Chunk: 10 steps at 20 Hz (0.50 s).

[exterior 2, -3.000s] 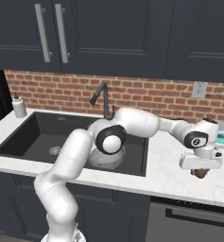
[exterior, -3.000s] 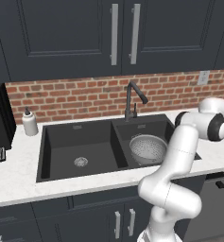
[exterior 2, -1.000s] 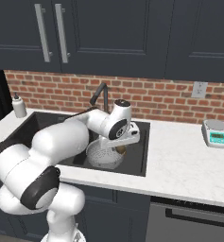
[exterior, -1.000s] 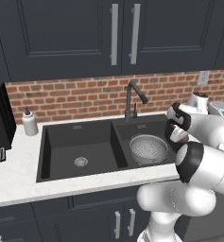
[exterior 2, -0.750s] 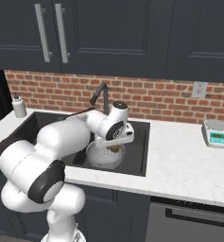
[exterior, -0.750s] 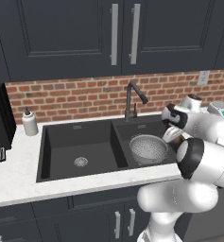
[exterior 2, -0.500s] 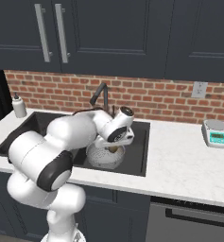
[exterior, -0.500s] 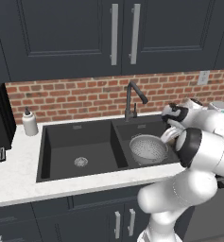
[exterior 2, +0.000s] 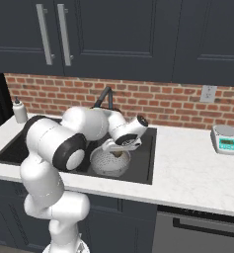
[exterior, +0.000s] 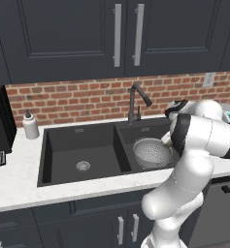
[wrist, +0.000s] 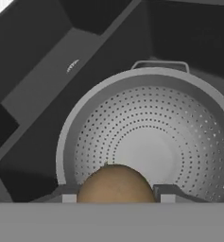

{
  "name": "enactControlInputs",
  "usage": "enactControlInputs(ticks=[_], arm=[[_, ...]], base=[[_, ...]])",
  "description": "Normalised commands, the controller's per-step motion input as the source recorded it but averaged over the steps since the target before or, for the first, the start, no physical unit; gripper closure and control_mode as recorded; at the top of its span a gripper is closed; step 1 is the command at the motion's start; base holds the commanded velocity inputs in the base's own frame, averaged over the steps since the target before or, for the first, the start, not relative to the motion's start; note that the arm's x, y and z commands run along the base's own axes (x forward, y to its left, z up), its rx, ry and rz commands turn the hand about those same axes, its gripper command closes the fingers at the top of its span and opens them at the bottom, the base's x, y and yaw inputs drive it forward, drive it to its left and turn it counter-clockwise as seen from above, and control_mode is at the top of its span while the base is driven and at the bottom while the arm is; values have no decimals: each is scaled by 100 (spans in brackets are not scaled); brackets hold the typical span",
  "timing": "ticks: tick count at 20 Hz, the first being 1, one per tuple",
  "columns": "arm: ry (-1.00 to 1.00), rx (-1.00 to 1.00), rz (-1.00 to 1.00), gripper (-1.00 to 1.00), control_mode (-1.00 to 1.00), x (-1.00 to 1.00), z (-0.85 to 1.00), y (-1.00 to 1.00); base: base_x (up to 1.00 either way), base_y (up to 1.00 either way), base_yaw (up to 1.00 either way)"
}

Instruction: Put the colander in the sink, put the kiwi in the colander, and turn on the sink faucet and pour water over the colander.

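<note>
The kiwi (wrist: 116,183) sits clamped between the two fingertips of the gripper (wrist: 116,194), held directly above the colander (wrist: 151,142), near that bowl's rim. The colander stands in the sink (wrist: 47,80) basin right beneath the gripper, the other basin lying off to one side. The sink faucet (exterior: 135,101) rises behind the gripper at the sink's back edge.

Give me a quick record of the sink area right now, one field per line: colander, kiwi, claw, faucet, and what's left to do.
colander: sits in the right basin of the sink, bowl empty
kiwi: held between the claw's fingers, just above the colander's rim
claw: shut on the kiwi, over the colander
sink faucet: behind the basins, no water visible
soap bottle: on the counter left of the sink
left to do: release kiwi, run water
</note>
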Motion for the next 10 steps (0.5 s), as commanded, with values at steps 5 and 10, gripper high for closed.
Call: enactControlInputs(ticks=[5, 10], arm=[[0, 0, 0, 100, -100, 21, -16, 8], [0, 0, 0, 100, -100, 0, -38, 21]], base=[[0, 0, 0], [0, 0, 0]])
